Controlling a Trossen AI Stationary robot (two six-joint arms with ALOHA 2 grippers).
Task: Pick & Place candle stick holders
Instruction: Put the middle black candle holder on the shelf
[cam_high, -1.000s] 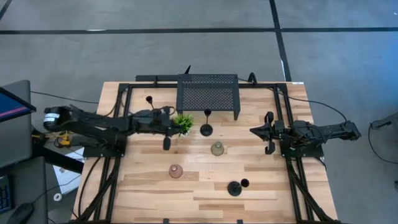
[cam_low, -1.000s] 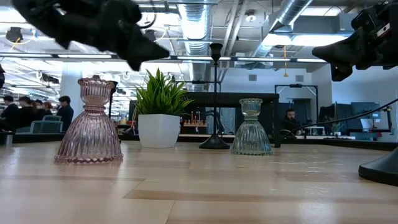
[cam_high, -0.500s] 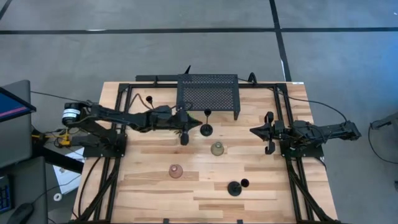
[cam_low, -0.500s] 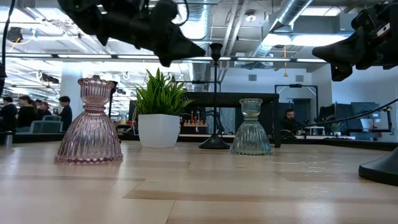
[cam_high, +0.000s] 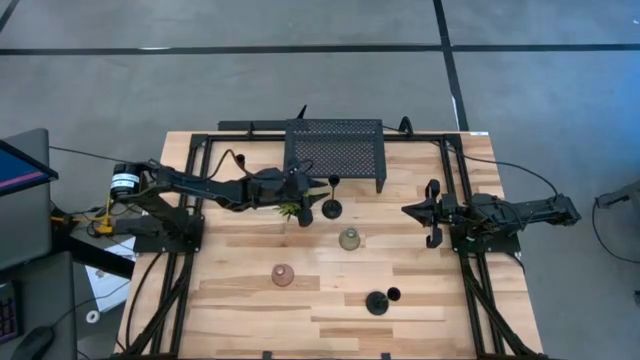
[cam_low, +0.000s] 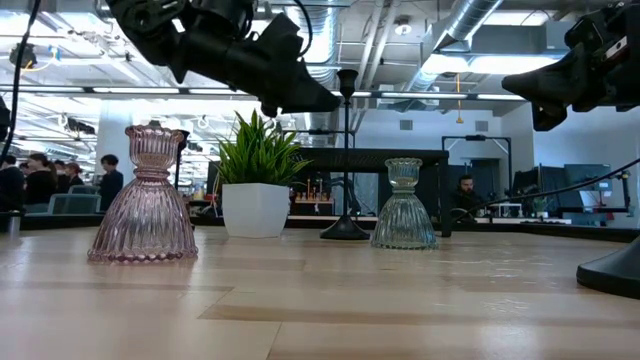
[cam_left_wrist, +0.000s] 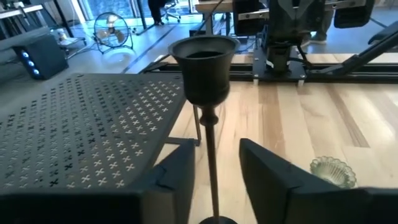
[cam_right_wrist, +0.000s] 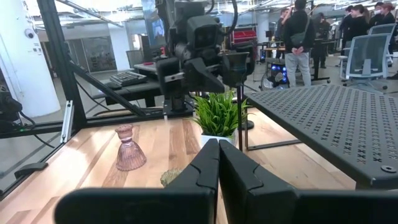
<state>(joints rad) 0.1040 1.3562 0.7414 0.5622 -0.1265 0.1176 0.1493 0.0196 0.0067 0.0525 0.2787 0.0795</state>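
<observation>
A slim black holder (cam_high: 331, 208) stands on its round base in front of the mesh rack; its top cup shows in the left wrist view (cam_left_wrist: 204, 59). My left gripper (cam_left_wrist: 216, 148) is open, its fingertips just short of this holder's stem; it reaches over the potted plant (cam_high: 293, 208). A second black holder (cam_high: 240, 158) stands at the far left. A third (cam_high: 377, 302) stands near the front. The greenish glass cup (cam_high: 349, 239) and the pinkish one (cam_high: 283, 275) stand mid-table. My right gripper (cam_high: 432, 215) is shut and empty at the right.
The black mesh rack (cam_high: 333, 150) stands at the far middle, right behind the black holder. The plant (cam_low: 257, 185) sits under my left arm. Black frame rails (cam_high: 190, 250) run along both sides of the table. People show in the room beyond the table.
My left gripper has gone toward the table's right edge, passing over the plant toward the black holder in front of the rack. Its fingers now stand just short of the holder's stem. No task thing has moved.
</observation>
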